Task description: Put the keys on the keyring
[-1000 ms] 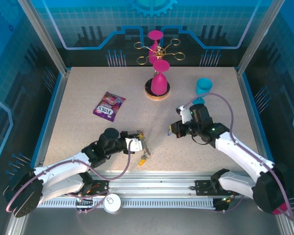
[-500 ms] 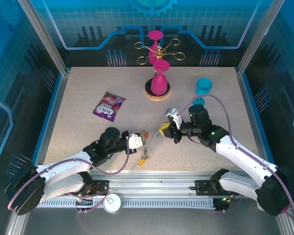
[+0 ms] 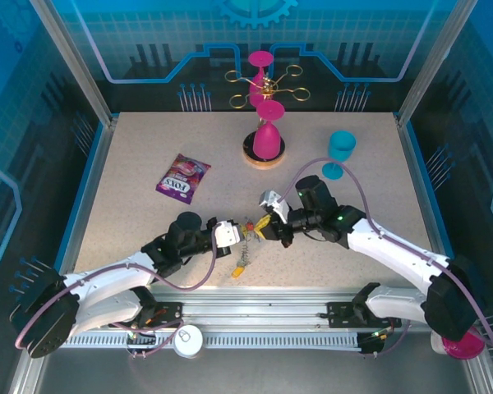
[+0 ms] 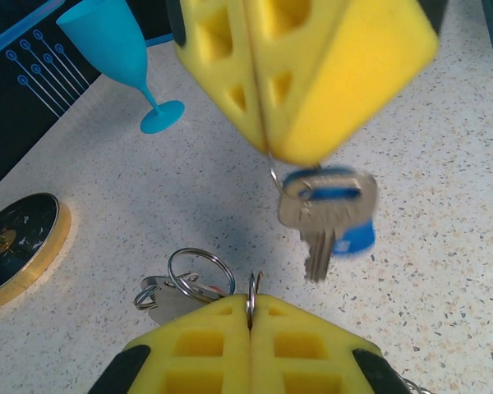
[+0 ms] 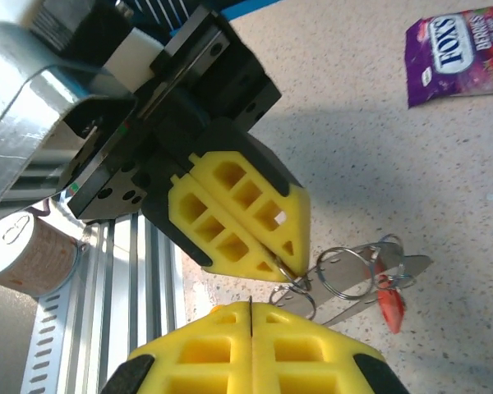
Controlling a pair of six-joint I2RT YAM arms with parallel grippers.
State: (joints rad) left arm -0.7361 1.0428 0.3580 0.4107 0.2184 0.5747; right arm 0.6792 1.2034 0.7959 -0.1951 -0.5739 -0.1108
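Observation:
My left gripper (image 3: 234,232) (image 4: 251,300) is shut on a thin silver ring of the keyring (image 4: 252,287). More silver rings (image 4: 199,271) and a key with a red tag (image 5: 390,305) hang from it. My right gripper (image 3: 268,226) (image 5: 251,305) faces it, nearly tip to tip. It is shut on the small ring of a silver key with a blue tag (image 4: 322,220), which dangles well above the table. The left gripper's yellow pads (image 5: 246,215) sit close to my right fingertips. A key with a yellow tag (image 3: 240,267) lies on the table below the grippers.
A purple snack packet (image 3: 183,177) (image 5: 460,49) lies to the left. Pink goblets hang upside down from a gold rack on a round base (image 3: 265,141) at the back centre. A blue goblet (image 3: 340,148) (image 4: 119,49) stands at the back right. A white can (image 3: 188,339) sits by the front rail.
My right gripper has moved left with the blue-tagged key until it meets the left gripper. The left gripper has stayed nearly in place with the keyring.

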